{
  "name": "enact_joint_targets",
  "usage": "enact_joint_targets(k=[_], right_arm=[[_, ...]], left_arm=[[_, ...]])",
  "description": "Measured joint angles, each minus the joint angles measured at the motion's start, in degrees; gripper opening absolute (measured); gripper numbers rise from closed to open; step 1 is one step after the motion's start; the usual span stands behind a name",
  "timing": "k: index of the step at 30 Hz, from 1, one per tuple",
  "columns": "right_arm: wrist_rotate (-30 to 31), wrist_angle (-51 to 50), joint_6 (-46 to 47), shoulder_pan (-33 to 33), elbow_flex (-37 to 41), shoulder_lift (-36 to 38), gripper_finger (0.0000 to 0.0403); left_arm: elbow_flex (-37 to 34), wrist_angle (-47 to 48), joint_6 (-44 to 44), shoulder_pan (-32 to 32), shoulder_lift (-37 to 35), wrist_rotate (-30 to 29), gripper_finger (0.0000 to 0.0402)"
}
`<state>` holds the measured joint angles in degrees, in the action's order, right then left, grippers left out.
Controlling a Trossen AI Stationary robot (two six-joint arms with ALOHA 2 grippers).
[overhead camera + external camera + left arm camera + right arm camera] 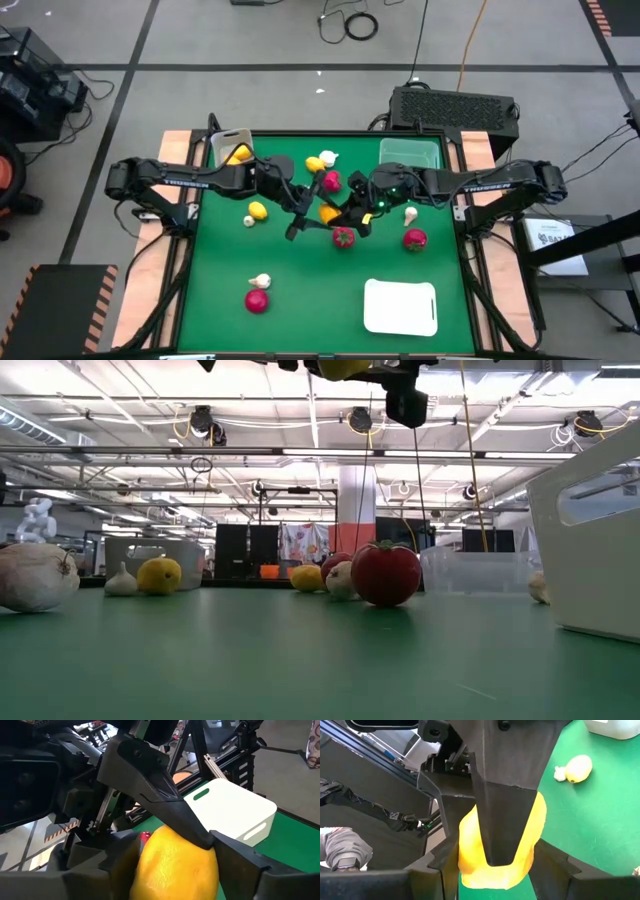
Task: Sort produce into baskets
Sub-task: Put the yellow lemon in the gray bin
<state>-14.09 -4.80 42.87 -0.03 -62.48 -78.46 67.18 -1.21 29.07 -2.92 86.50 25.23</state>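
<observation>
Both my grippers meet over the middle of the green table (230, 270), and a yellow lemon (175, 865) sits between them: my left gripper (172, 870) has its fingers closed around the fruit, while my right gripper (492, 865) clamps the same lemon from the other side. It looks light, smooth and rigid plastic, rounded, likely slippery, so I judge the fat middle is the safest hold. The white bin (232, 810) waits near the table's edge, matte and hard-walled.

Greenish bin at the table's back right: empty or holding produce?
Empty. From above, the greenish bin shows only bare floor; a lemon sits in the whitish bin.
</observation>
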Motion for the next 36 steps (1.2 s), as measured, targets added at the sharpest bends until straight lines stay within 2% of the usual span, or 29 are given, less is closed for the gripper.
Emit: enact_joint_targets(k=[7,16,22,28,36], right_arm=[[-0.86,-0.34,-1.18,-1.43,0.00,1.09,0.0181],[-0.63,0.30,-4.17,-4.20,0.00,3.17,0.0181],[-1.77,-0.79,-5.89,-4.51,-0.29,3.89,0.0180],[-1.32,-2.68,-7.70,-5.00,-0.05,3.51,0.0196],[-0.84,-8.54,-8.36,-5.63,-0.09,3.39,0.0223]], left_arm=[[0.42,1.13,0.12,-0.19,-0.74,-1.67,0.0210],[5.83,12.86,-0.09,-2.72,-2.43,-4.98,0.0207],[5.77,20.27,-0.78,-5.22,-6.48,-6.40,0.0207],[6.05,27.86,-0.70,-7.71,-10.05,-13.31,0.0207],[6.05,48.60,-9.02,-16.49,-12.41,-23.10,0.0207]])
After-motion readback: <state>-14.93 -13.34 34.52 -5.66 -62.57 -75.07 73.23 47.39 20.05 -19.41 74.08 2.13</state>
